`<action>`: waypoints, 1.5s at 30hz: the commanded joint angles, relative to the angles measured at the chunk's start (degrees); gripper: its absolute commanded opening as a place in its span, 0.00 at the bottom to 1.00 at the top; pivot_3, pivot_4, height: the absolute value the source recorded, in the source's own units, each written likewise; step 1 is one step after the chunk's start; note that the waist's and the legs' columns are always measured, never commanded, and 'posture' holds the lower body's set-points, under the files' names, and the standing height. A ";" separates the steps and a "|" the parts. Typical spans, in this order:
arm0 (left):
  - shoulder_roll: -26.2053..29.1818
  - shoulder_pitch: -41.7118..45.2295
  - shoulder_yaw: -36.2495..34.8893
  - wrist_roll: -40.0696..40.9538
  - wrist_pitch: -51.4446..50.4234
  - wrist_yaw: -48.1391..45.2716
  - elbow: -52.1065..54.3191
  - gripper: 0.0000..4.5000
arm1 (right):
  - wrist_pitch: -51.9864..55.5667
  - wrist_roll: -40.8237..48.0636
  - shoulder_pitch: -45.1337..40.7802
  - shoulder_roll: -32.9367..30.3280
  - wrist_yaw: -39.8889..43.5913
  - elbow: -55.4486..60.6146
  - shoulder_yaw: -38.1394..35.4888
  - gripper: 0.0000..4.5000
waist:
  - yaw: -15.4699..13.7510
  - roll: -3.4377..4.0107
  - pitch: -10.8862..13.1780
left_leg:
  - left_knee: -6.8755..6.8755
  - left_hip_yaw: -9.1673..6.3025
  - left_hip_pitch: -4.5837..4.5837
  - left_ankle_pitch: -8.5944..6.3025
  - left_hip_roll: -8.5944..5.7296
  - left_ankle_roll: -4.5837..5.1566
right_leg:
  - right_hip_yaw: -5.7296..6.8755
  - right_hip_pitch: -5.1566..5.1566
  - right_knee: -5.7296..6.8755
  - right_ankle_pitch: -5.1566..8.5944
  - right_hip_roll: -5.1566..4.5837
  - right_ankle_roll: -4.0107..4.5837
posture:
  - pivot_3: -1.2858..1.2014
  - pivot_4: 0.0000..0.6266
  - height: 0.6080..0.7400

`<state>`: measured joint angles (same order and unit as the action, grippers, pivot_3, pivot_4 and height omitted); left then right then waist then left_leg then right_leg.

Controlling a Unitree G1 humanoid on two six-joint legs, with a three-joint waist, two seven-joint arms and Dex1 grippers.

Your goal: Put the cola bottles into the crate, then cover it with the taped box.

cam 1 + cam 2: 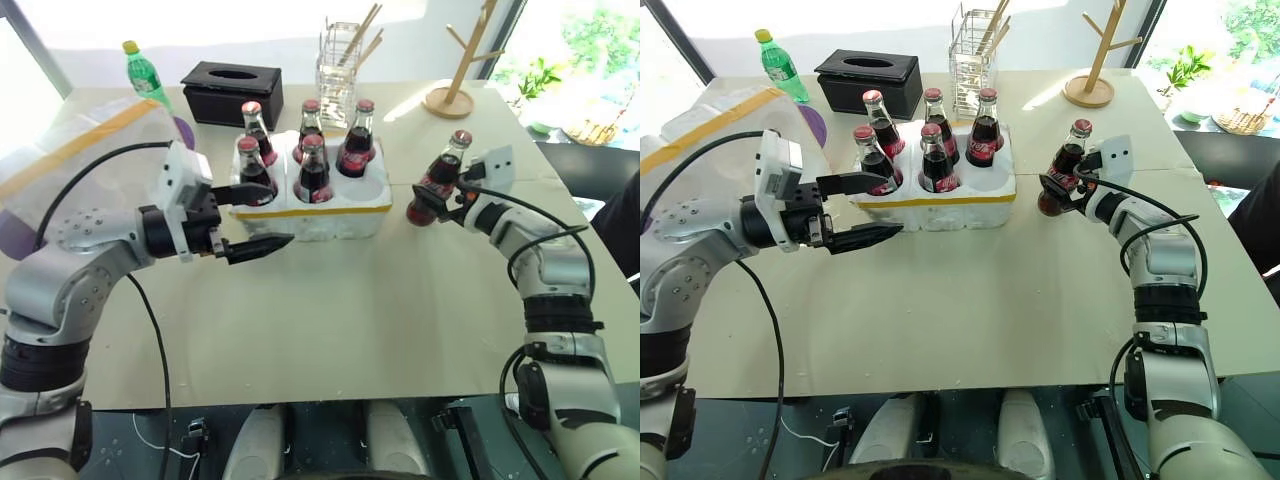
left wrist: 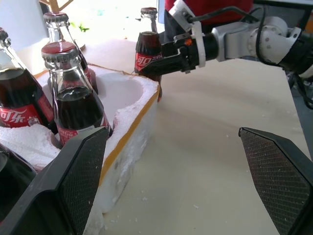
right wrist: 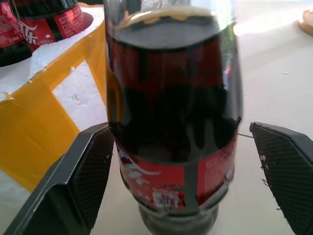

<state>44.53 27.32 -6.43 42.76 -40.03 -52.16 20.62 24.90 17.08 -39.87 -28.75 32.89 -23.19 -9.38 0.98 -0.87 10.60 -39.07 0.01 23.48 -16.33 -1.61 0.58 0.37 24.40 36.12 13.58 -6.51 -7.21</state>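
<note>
I see five cola bottles point(image 1: 313, 168) standing in the crate point(image 1: 310, 205) at upper centre of the head view; its near right well is unfilled. The sixth bottle point(image 1: 437, 180) stands on the counter point(image 1: 400, 310) right of it, between my right claw's point(image 1: 432, 205) spread fingers, not clamped. My left claw point(image 1: 262, 215) gapes at the crate's near left corner. The taped box point(image 1: 70, 150) sits far left.

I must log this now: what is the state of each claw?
Left claw: open, holding nothing, beside the crate.
Right claw: open around the last cola bottle, not closed on it.
</note>
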 commanded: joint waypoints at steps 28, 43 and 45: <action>0.75 -1.03 -3.41 0.71 -0.01 2.08 2.39 1.00 | 6.89 6.05 -10.60 2.71 8.02 14.88 7.70 0.62 | -0.32 0.37 0.25 | -0.01 0.00 0.09 0.00 0.01 -0.02 | -0.01 0.08 0.02 0.00 0.01 0.00 | 0.52 0.24 1.00; 2.09 -2.65 -5.16 1.24 -0.80 2.55 3.34 1.00 | 6.30 1.14 -10.49 3.99 9.61 6.11 11.05 0.99 | -0.05 0.34 0.23 | -0.01 -0.01 0.04 0.02 0.01 -0.05 | -0.01 0.06 0.02 0.00 0.02 0.00 | 0.52 0.24 1.00; 2.62 -3.35 -5.88 1.46 -1.01 2.52 3.79 1.00 | 7.51 2.26 -9.68 2.04 10.70 8.73 9.82 0.99 | -0.09 0.34 0.23 | -0.01 -0.01 0.04 0.02 0.01 -0.05 | -0.01 0.06 0.02 0.00 0.02 0.00 | 0.52 0.24 1.00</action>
<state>46.06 24.32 -9.90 43.26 -41.12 -49.72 22.62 31.91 18.37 -49.59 -24.65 42.68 -17.94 3.10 0.89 -0.53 10.83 -39.07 0.00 23.52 -16.31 -1.61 0.53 0.36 24.46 36.15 13.58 -6.49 -7.21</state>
